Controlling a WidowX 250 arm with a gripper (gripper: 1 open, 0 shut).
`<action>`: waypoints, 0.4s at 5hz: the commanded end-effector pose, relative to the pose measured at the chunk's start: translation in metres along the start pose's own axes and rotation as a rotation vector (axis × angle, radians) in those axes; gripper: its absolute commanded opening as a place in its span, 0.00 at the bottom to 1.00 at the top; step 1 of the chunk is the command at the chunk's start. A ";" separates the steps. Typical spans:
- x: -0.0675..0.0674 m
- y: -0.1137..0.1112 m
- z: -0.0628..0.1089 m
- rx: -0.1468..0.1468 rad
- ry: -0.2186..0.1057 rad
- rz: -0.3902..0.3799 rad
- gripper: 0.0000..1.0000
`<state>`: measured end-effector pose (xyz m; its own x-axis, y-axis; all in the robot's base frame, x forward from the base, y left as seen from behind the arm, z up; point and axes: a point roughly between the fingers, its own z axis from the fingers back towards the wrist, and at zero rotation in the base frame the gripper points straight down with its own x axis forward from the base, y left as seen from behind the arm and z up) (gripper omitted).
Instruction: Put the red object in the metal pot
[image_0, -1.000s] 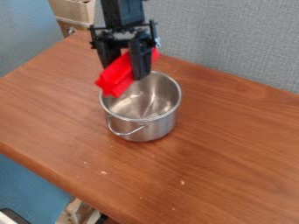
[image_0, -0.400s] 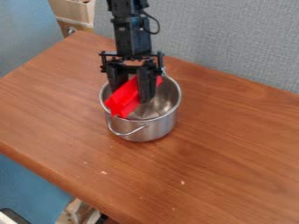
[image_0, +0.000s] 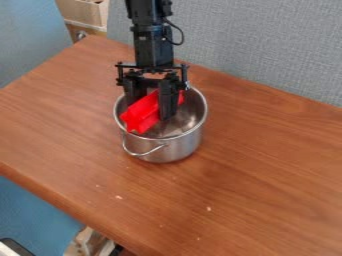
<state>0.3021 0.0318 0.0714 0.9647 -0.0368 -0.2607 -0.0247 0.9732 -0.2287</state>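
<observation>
With the black fingers (image_0: 156, 95) clamped tight on the bright red long plastic block (image_0: 136, 113), the block hangs tilted inside the mouth of the shiny round stainless-steel pot (image_0: 177, 142), lower end below the rim, likely so it drops straight in on release. Whether it touches the pot floor, can't tell. Pot sits mid-way along the far side of the brown wooden table (image_0: 254, 190), well clear of every edge. Near half of table bare, plenty of room to retreat upward.
</observation>
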 end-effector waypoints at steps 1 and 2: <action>0.007 0.000 0.014 0.023 -0.049 -0.011 0.00; 0.010 0.003 0.015 0.028 -0.048 -0.006 0.00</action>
<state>0.3087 0.0355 0.0656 0.9618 -0.0314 -0.2719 -0.0297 0.9756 -0.2177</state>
